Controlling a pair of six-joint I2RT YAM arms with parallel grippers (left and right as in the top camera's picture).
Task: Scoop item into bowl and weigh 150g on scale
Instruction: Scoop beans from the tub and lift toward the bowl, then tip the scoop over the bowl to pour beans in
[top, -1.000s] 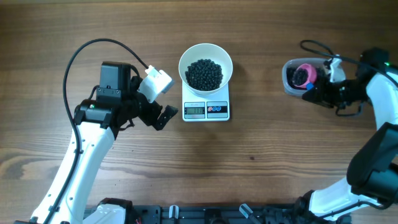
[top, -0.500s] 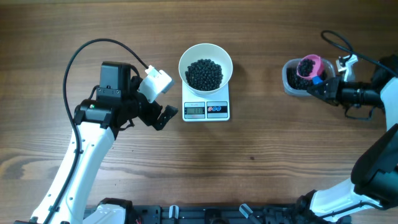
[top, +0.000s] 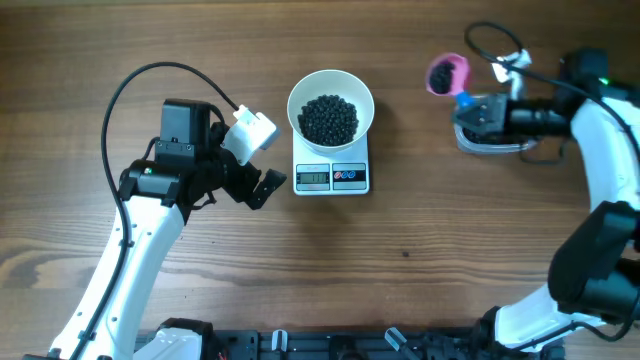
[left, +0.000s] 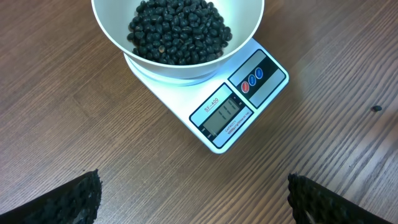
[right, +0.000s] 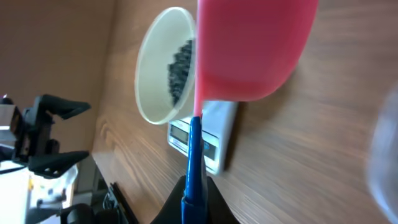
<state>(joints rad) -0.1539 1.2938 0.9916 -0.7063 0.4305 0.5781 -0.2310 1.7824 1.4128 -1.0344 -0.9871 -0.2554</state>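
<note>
Black beans (top: 328, 118) are seen heaped in the white bowl (top: 300, 95) on the scale (top: 332, 178). Another load is held in a pink scoop (top: 446, 73), clamped by the shut jaws of the right gripper (top: 480, 108). The left gripper (top: 262, 160) is idle, jaws wide apart and empty. Topping-up appears unfinished.

The right gripper (top: 474, 106) has lifted the pink scoop (top: 452, 64) (a good load of black beans (top: 443, 75) inside) out of the clear tub (top: 463, 137). The scoop now hangs at the tub's eleven o'clock.
</note>
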